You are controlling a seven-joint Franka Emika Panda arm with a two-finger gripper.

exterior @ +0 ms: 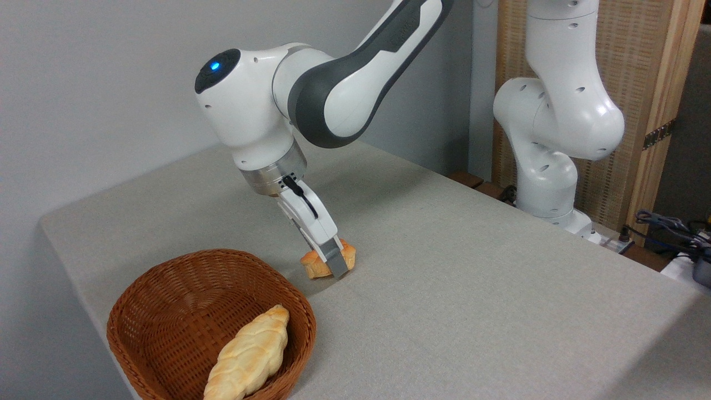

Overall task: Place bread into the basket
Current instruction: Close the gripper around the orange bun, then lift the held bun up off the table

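The bread (315, 265), a small orange-golden bun, is on the grey table just right of the basket's far rim and looks slightly tilted. My gripper (335, 260) comes down on it at a slant from the upper left. The near finger crosses the bun's front, and the other finger is hidden behind it. The jaws are still closing on the bun's sides. The basket (119, 312), round brown wicker with a thick rim, stands at the table's front left corner, a short way from the bun.
A longer pale braided loaf (250, 355) lies inside the basket, towards its right side. The arm's white base (547, 183) stands beyond the table's far right edge, with cables (666, 225) beside it. Grey tabletop (472, 289) spreads to the right of the bun.
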